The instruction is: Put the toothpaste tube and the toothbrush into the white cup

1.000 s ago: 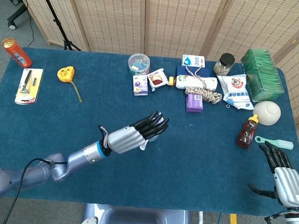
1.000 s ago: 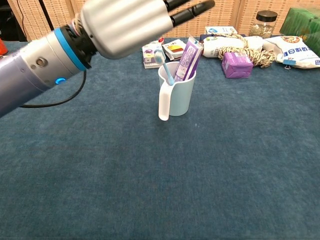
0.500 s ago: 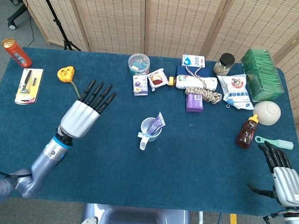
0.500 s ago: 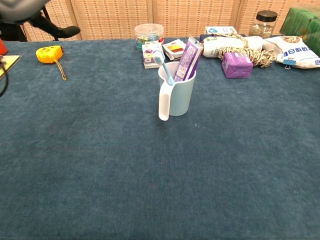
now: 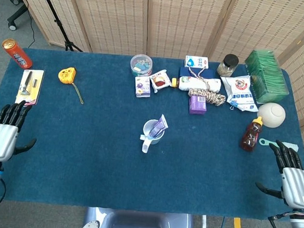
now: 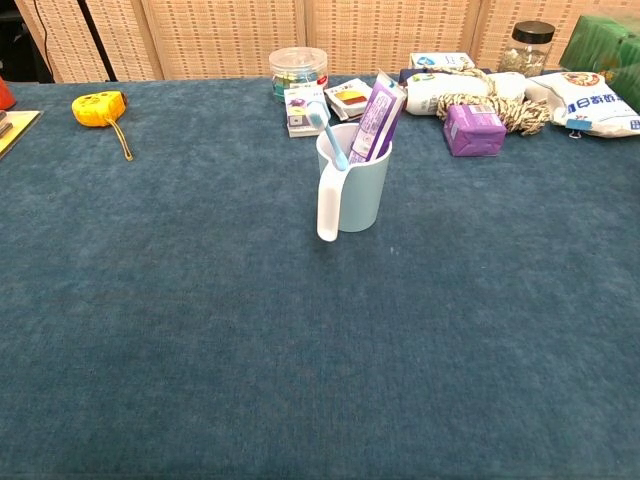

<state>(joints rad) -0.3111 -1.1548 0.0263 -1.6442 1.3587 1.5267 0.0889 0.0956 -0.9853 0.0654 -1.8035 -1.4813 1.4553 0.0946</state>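
The white cup (image 5: 152, 132) (image 6: 356, 195) stands upright at the middle of the blue table. A purple toothpaste tube (image 5: 161, 124) (image 6: 374, 122) and a toothbrush (image 5: 146, 138) (image 6: 329, 132) with a light blue head stand inside it, leaning on the rim. My left hand (image 5: 4, 135) hovers above the table's front left corner, fingers apart, holding nothing. My right hand (image 5: 293, 175) hovers above the front right corner, fingers apart and empty. Neither hand shows in the chest view.
Along the back edge lie small boxes (image 5: 142, 85), a round tub (image 5: 141, 63), a rope bundle (image 5: 207, 95), a jar (image 5: 228, 64), snack bags (image 5: 238, 91) and a green pack (image 5: 267, 75). A sauce bottle (image 5: 251, 133) and teal brush (image 5: 278, 145) sit near my right hand. A yellow tape measure (image 5: 67, 75), razor card (image 5: 29, 86) and can (image 5: 17, 53) lie at left.
My left hand has drawn back from above the cup, across the table to the front left corner. The cup with tube and brush stays put. The right hand has barely shifted.
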